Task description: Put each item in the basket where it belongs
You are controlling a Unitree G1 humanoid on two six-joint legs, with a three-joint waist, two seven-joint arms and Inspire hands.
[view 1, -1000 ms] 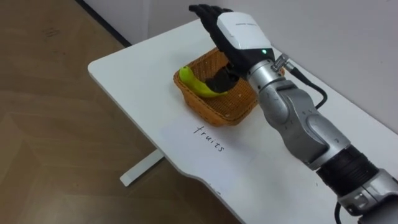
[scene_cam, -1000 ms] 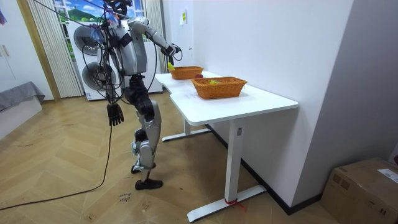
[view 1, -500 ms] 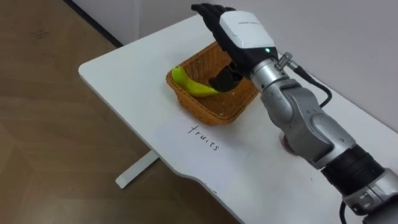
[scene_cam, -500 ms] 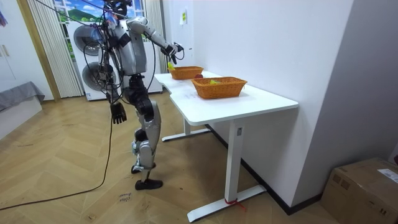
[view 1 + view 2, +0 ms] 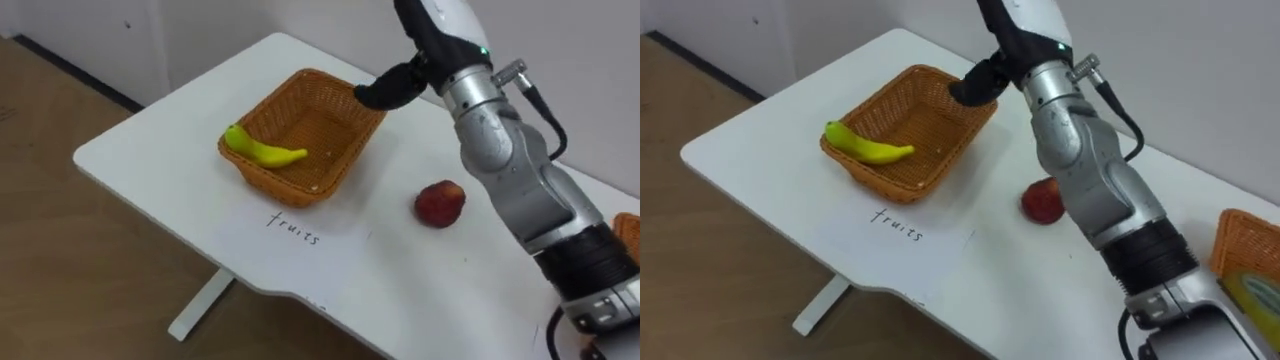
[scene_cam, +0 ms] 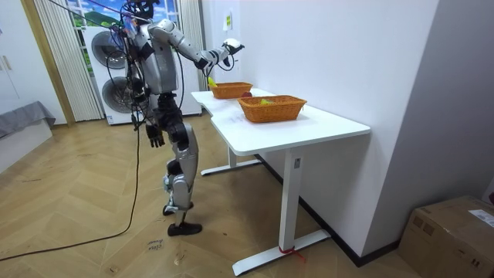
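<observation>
The right hand has a white back and a black thumb. Under it, the woven basket is orange-brown and the banana is yellow. Nearer its forearm, the apple is red. The table is white.

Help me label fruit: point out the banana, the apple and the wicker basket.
banana (image 5: pixel 262 152), left eye view, middle of its yellow body
apple (image 5: pixel 439 203), left eye view, centre of its red skin
wicker basket (image 5: pixel 300 187), left eye view, its near wall

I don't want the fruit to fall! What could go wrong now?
The banana rests inside the basket, with one end at the rim, so it is unlikely to slip out onto the table. The apple sits loose beside the basket, close to the right hand's arm; a low swing might send it rolling.
</observation>
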